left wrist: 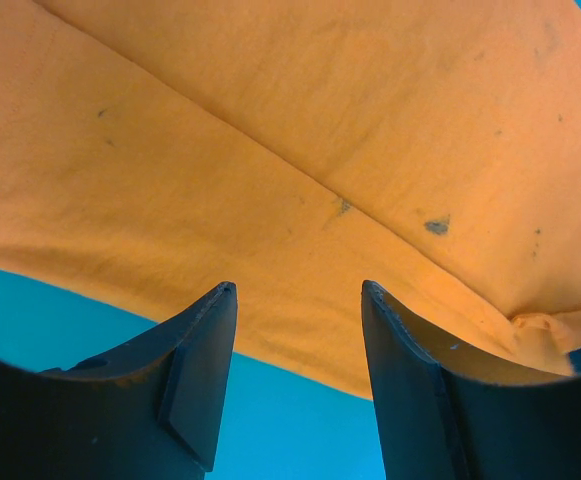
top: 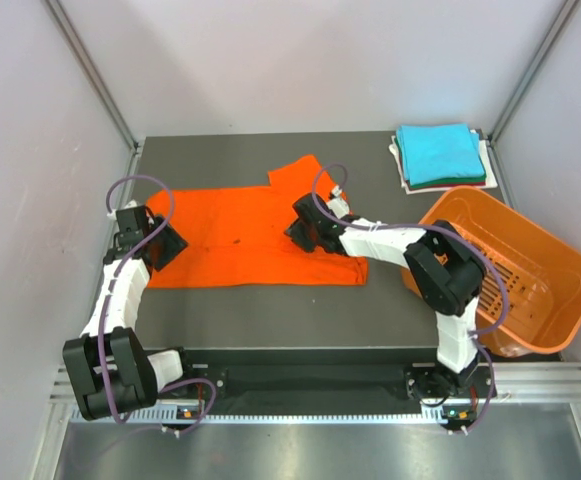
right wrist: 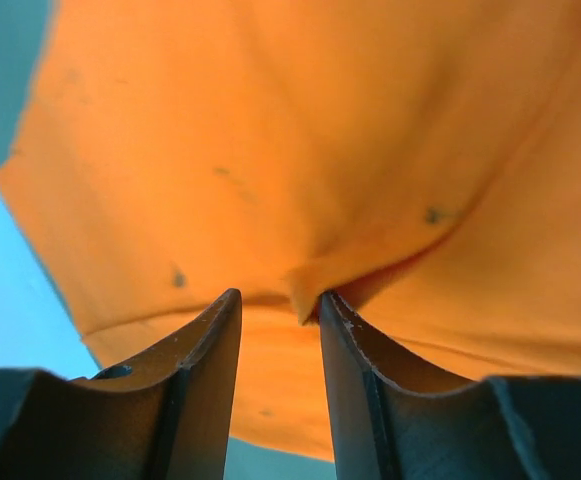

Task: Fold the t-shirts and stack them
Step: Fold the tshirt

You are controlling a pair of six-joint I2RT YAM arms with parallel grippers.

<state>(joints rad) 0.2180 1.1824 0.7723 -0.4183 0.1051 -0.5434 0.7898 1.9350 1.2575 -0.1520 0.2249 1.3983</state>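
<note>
A bright orange t-shirt [top: 240, 235] lies spread flat on the dark table [top: 270, 320], one sleeve pointing to the back. My left gripper [top: 160, 245] is at its left edge, open, the fingers [left wrist: 206, 340] hovering above the orange t-shirt [left wrist: 270, 150]. My right gripper [top: 300, 225] rests on the shirt's right part below the sleeve. Its jaws [right wrist: 278, 295] stand narrowly apart, a puckered ridge of orange t-shirt [right wrist: 270, 130] touching the right fingertip. A turquoise folded t-shirt [top: 440, 153] tops a stack at the back right, with white and dark edges showing beneath.
An orange slotted plastic basket [top: 510, 270] hangs tilted off the table's right edge, close to the right arm's elbow. Grey walls close in the table on the left, back and right.
</note>
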